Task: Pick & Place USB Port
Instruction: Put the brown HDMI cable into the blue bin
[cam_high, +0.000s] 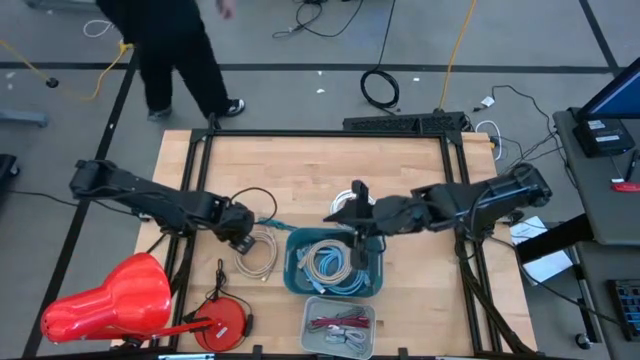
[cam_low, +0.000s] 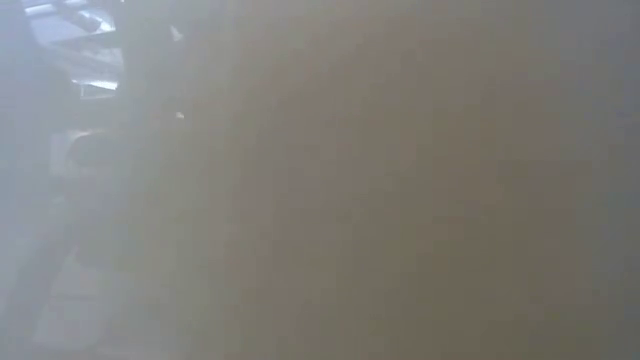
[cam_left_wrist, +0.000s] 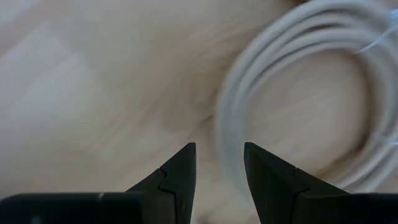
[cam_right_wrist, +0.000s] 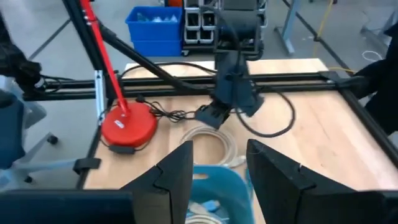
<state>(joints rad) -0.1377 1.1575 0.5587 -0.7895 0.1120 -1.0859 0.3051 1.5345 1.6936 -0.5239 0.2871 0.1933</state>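
- The wooden table (cam_high: 310, 170) carried a blue bin (cam_high: 334, 264) of pale cables, a clear tray (cam_high: 339, 326) of red leads, a red round base (cam_high: 222, 322) and a coil of white cable (cam_high: 257, 251).
- A person (cam_high: 175, 55) stood on the grey floor beyond the table's far edge.
- The low view was blurred throughout.
- The left gripper (cam_left_wrist: 219, 163) hung low over the wood, jaws parted and empty, the white coil just ahead of its tips.
- The right gripper (cam_right_wrist: 219, 163) hovered above the bin's rim, jaws apart, grasping nothing.
- No USB port could be made out among the cables.
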